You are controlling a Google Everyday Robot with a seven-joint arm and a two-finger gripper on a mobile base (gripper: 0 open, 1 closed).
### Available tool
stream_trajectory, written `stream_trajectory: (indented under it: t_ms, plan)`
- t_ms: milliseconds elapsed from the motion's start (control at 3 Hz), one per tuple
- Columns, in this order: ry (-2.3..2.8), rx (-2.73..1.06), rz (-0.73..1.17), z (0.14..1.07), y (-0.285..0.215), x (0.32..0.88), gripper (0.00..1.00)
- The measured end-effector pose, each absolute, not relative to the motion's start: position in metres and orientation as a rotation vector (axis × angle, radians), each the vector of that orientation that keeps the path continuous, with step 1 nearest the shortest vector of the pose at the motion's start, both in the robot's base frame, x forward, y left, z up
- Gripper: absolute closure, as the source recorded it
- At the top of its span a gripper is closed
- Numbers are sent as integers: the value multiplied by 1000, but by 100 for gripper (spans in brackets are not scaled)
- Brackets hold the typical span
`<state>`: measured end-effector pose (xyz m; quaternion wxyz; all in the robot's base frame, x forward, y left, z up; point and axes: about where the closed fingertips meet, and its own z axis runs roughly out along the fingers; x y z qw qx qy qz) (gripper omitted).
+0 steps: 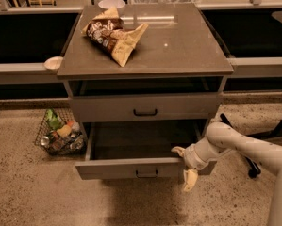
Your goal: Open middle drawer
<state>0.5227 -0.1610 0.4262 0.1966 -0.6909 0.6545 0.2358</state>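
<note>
The middle drawer (131,167) is a grey-taupe drawer with a small black bar handle (146,173). It stands pulled well out of the cabinet, and its dark inside looks empty. My gripper (184,165) is at the right end of the drawer's front panel, away from the handle. It is open: one pale finger (178,150) lies at the panel's top edge and the other (190,180) hangs in front of and below it. The arm comes in from the right. The drawer above (145,108) is closed. A lower drawer is hidden under the open one.
A crumpled chip bag (113,36) and a white bowl (111,4) sit on the cabinet top (178,46). A wire basket of items (60,135) stands on the floor to the left. A small white cup (53,63) rests on the left ledge. A black chair base (253,166) is at the right.
</note>
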Motion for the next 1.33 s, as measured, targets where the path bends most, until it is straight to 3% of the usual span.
stream_trajectory:
  t_ms: [333, 1000, 1333]
  plan:
    - [1887, -1943, 700, 409, -164, 497, 18]
    - [1893, -1943, 704, 417, -164, 498, 64]
    - [1893, -1943, 704, 417, -164, 502, 64]
